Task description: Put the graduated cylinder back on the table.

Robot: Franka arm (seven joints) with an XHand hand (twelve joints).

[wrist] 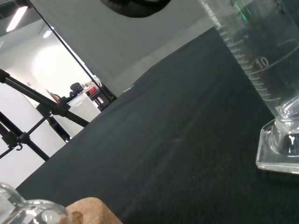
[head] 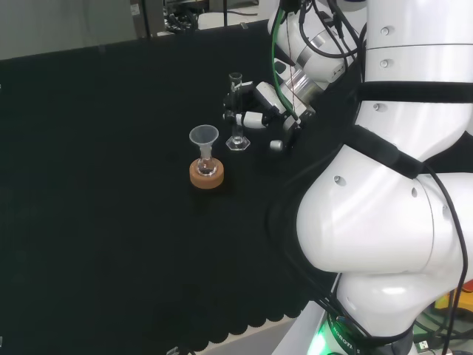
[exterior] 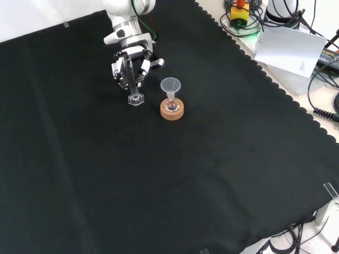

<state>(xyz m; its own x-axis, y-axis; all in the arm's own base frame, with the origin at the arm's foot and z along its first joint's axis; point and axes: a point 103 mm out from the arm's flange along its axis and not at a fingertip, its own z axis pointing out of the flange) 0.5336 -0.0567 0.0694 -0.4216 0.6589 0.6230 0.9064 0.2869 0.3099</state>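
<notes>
Covering the whole bench, the black cloth of the surface (exterior: 222,174) is matte and finely woven, with a scalloped edge along its near side in the head view. Above it the arm (head: 384,222) shows as big, smooth, glossy white links at the right of that view.

As for progress, the task looks nearly finished. The graduated cylinder (head: 236,111) stands upright with its hexagonal foot (exterior: 136,99) seemingly flat on the cloth; the wrist view shows the foot at cloth level, though I cannot rule out a slight gap. What seems left is for the hand (exterior: 130,66) to let go and draw away. The black and white fingers (head: 247,117) are curled around the tube's upper part, so the hand is gripping the cylinder.

The cylinder is a narrow tube of clear glass or plastic with printed white graduation lines, widening into a thick, flat, transparent foot. It could tip easily if the hand drags it while leaving.

Just beside it, apart from it, a round cork ring (exterior: 172,111) with a grainy tan face carries a small clear flask (head: 206,166). A translucent cone-shaped funnel (exterior: 170,85) sits in the flask's neck.
</notes>
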